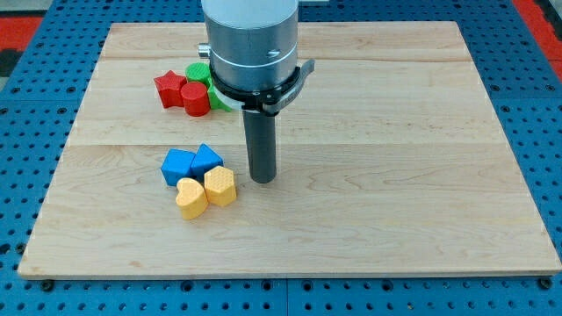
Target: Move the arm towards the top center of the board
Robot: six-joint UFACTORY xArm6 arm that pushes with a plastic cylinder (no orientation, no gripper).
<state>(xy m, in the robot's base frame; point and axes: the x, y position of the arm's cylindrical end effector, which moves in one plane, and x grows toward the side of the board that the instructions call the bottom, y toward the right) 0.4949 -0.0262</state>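
Observation:
My tip (262,180) rests on the wooden board (395,175) near its middle, just right of a cluster of blocks. That cluster holds two blue blocks (178,166) (206,160), one yellow heart-shaped block and one yellow hexagonal block. The yellow hexagon lies a short gap to the left of the tip. Up and left, a red star block (169,89) and a red cylinder (196,99) sit beside green blocks (198,72), partly hidden behind the arm's grey body (251,44).
The board lies on a blue pegboard surface (536,105) that surrounds it on all sides. A red patch (26,26) shows at the view's top left corner.

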